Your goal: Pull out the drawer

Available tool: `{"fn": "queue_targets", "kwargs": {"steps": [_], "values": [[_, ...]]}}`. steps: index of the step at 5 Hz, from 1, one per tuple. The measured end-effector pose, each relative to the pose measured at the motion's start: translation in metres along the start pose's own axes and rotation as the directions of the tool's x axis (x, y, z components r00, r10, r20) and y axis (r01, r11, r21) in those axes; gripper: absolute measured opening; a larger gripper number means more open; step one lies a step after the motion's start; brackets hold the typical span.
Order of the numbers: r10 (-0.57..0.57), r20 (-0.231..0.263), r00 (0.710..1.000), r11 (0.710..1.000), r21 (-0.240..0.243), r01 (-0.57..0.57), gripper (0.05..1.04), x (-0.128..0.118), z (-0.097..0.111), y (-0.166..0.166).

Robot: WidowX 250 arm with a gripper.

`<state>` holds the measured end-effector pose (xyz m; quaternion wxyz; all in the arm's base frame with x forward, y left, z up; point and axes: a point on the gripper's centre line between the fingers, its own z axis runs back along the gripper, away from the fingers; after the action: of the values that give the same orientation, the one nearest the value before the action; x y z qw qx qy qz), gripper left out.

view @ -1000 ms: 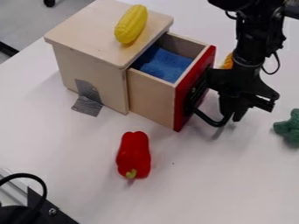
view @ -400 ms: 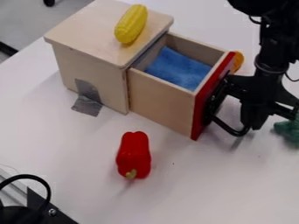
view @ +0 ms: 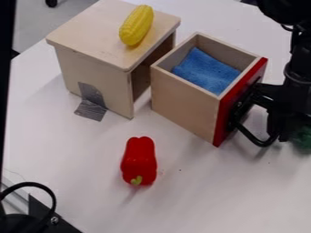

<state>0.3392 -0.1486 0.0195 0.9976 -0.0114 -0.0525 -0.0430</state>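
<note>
beside the cabinet point(view: 94, 34), the drawer point(view: 184, 102) points lengthwise lower right.

1 pale wooden drawer point(view: 182, 107), red-fronted, sits upright on the white table point(view: 67, 150), fully out of its cabinet point(view: 91, 70).

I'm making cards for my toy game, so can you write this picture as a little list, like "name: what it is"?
Pulled out: drawer, with a gap from the wooden cabinet
Inside it: blue cloth
On the cabinet: yellow corn
On the table: red pepper
At the black handle: gripper
</note>
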Motion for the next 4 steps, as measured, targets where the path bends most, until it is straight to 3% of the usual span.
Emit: {"fn": "queue_targets", "kwargs": {"steps": [1,3,4], "values": [[0.041,0.001,0.999,0.999,0.022,-0.041,0.366,0.001,0.001,0.007],[0.073,0.037,0.997,0.997,0.007,-0.074,0.953,0.008,0.033,0.014],[0.005,0.045,0.999,1.000,0.004,-0.005,1.001,0.015,0.059,0.018]]}}
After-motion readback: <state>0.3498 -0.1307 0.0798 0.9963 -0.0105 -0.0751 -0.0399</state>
